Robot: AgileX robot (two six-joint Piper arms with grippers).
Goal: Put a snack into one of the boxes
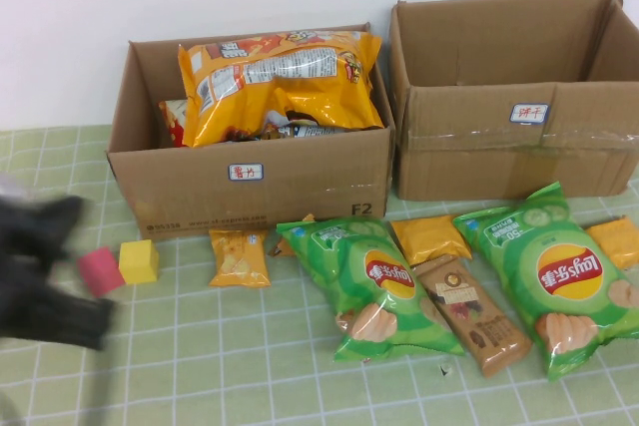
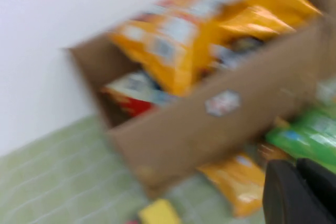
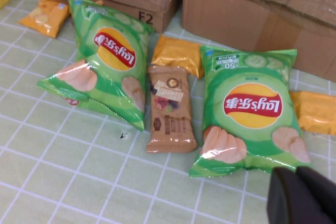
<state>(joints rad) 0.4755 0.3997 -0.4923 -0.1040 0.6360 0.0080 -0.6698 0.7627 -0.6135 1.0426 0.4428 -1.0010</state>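
Observation:
The left box (image 1: 250,187) holds a big orange chip bag (image 1: 285,82); the right box (image 1: 499,162) looks empty. On the table in front lie two green chip bags (image 1: 374,286) (image 1: 559,276), a brown snack bar (image 1: 471,314) and small orange packets (image 1: 240,258) (image 1: 429,238). My left gripper (image 1: 45,271) is a dark blur at the left edge, away from the snacks; in the left wrist view it (image 2: 296,165) is shut and empty, facing the left box (image 2: 210,124). My right gripper (image 3: 295,171) is shut and empty just short of the right green bag (image 3: 252,108); it is out of the high view.
A pink block (image 1: 100,271) and a yellow block (image 1: 139,261) lie next to the left gripper. Another orange packet (image 1: 617,241) lies at the far right. The table has a green checked cloth, with bare cloth along the front edge.

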